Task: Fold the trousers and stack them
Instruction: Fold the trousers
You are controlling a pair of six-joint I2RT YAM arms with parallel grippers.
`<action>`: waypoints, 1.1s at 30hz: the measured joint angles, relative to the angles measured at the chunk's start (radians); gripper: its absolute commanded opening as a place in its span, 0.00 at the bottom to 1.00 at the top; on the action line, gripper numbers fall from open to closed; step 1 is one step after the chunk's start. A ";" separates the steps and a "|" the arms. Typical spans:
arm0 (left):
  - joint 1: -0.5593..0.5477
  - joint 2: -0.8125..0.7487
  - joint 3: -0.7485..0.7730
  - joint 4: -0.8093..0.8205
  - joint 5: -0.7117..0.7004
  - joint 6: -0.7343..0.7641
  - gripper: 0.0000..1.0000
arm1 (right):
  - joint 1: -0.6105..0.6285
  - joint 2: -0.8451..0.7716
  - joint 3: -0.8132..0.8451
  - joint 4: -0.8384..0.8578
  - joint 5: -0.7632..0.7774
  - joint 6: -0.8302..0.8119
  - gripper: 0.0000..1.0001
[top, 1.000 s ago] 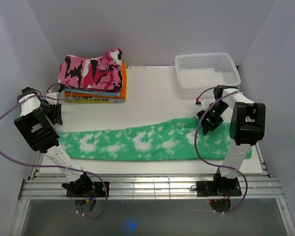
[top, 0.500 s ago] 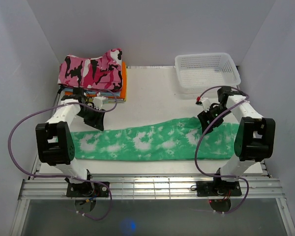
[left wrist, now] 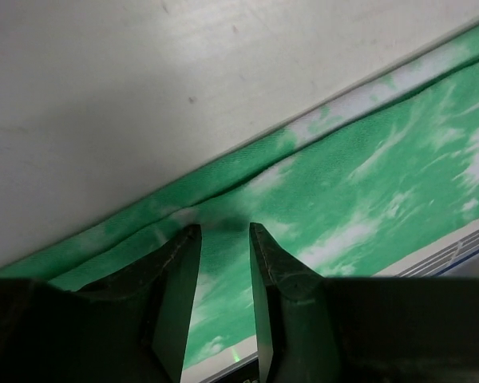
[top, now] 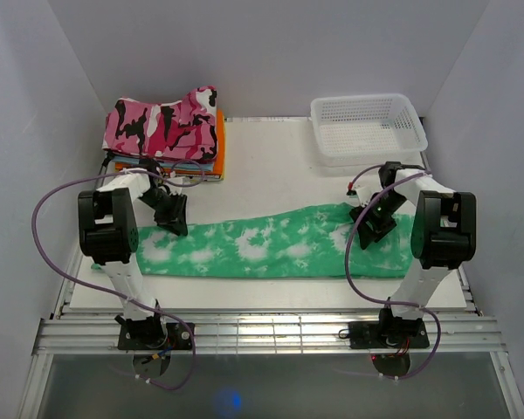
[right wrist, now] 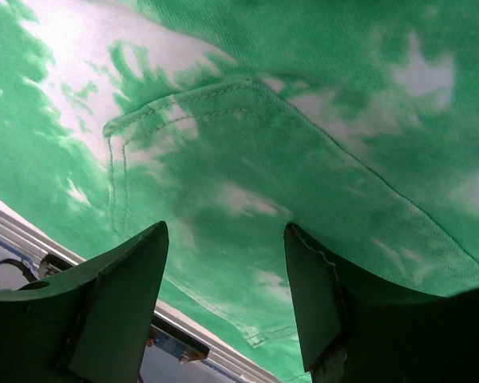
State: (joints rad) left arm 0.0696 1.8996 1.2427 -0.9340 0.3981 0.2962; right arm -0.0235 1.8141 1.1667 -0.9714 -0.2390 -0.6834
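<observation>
The left gripper [left wrist: 221, 243] is held narrowly parted at the edge of the trousers [left wrist: 367, 183]; the right gripper [right wrist: 223, 279] is spread wide above them, nothing gripped.

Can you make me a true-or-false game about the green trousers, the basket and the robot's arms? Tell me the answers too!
1. The trousers lie stretched out across the table. True.
2. The white basket is full of clothes. False: nothing shows inside it.
3. The pink camouflage garment sits on top of the clothes pile. True.
4. The right end effector is gripping the basket. False: it is over the trousers, by a pocket, with its jaws open.
5. The left end effector is at the far edge of the trousers. True.
</observation>
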 measured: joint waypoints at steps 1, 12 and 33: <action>0.006 0.024 0.030 -0.009 0.001 -0.010 0.43 | 0.000 0.019 0.025 -0.003 -0.003 0.008 0.67; 0.067 0.151 0.295 0.004 -0.047 -0.034 0.92 | 0.012 0.056 0.104 0.058 -0.017 0.006 0.72; 0.200 -0.114 0.001 0.156 0.022 -0.140 0.88 | 0.365 0.178 0.235 0.226 -0.282 0.119 0.45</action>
State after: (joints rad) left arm 0.2699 1.7855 1.2434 -0.7776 0.4198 0.1562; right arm 0.3420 1.9923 1.4021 -0.7452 -0.5205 -0.5644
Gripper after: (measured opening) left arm 0.907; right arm 0.459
